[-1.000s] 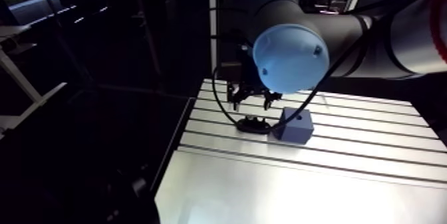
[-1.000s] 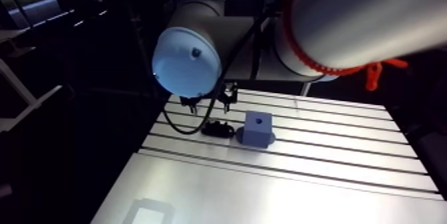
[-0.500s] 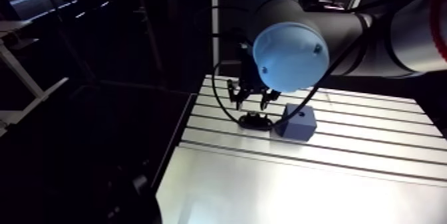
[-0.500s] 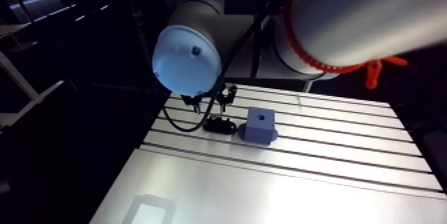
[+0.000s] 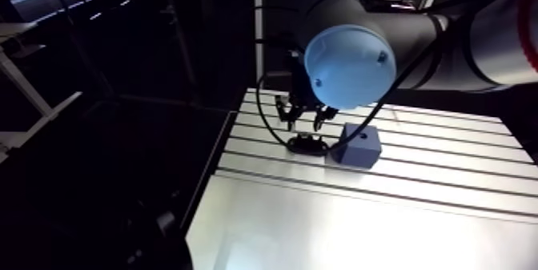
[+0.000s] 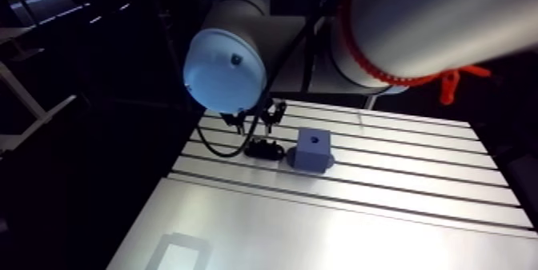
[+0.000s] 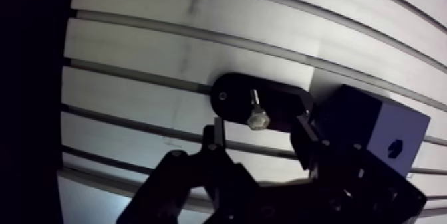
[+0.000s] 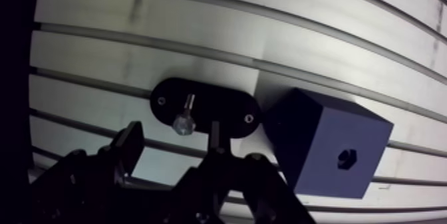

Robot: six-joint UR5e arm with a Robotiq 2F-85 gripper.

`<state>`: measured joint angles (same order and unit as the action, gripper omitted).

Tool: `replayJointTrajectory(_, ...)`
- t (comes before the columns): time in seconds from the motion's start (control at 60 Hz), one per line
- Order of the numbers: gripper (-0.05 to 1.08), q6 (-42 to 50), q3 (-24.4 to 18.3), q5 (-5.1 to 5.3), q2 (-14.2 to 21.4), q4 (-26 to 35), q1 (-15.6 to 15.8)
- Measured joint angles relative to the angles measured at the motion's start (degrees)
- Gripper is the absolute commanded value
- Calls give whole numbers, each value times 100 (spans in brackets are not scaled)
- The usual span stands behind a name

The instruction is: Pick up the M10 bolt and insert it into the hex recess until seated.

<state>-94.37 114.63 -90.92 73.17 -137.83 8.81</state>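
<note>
M10 bolt (image 7: 257, 116) stands head-up in a black oval holder (image 7: 229, 99) toward the table's (image 7: 166, 47) far left corner. The dark block (image 7: 359, 123) sits just beside it, and its hex recess (image 7: 395, 148) is empty. The pincer (image 7: 259, 128) hangs above with fingers spread either side of the bolt head, touching nothing. I judge that no step is done yet: grasping, lifting, carrying over and seating all remain.

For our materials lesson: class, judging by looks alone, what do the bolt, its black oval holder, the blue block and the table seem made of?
The bolt: bare metal, likely steel; grey, glinting.
The black oval holder: matte black, plastic or coated metal, unclear.
The blue block: matte, uniform blue, probably plastic, perhaps printed.
The table: brushed aluminium; pale sheen, slots.
</note>
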Motion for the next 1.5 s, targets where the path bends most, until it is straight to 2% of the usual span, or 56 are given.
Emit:
replayJointTrajectory(0.133, 39, -31, -17, -71, -32, 7, 0)
replayJointTrajectory(0.267, 39, -60, -34, -93, -55, 22, 3)
replayJointTrajectory(0.617, 39, -258, -60, -56, -74, 49, 19)
replayJointTrajectory(1.5, 39, -265, -92, -80, -175, 80, 25)
